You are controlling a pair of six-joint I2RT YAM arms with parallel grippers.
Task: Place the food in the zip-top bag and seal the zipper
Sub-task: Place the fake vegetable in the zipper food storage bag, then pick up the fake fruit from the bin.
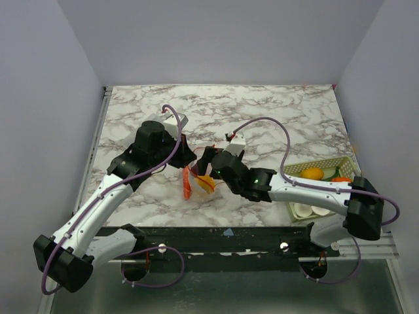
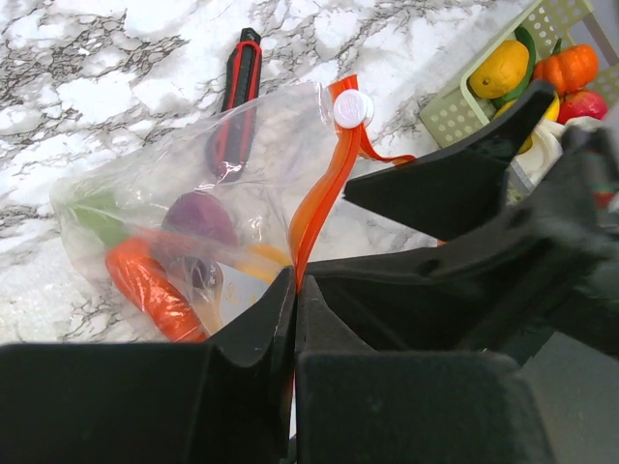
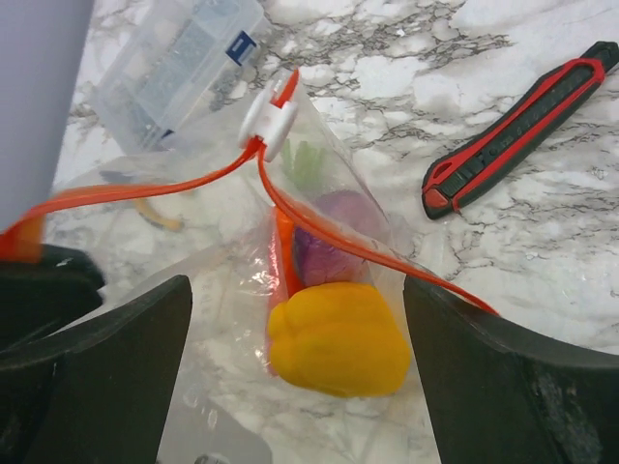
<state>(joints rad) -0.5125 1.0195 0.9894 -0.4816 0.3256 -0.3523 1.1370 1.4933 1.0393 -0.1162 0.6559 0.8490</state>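
- left gripper (image 2: 295, 309) clamped on the zipper (image 2: 324, 193), pinching one side of the zip-top bag (image 2: 145, 193) mouth; the bag lies mid-table between the arms
- right gripper (image 3: 295, 290) spread wide, gripping nothing; yellow pepper (image 3: 338, 338) sits free just inside the mouth
- risk: pepper is shallow, so a finger snagging film or strip on retreat could tip it out
- risk: left pinch slips — mouth collapses
- more food in the basket (image 1: 327, 162); a crowded mouth may block the slider (image 3: 266, 121)
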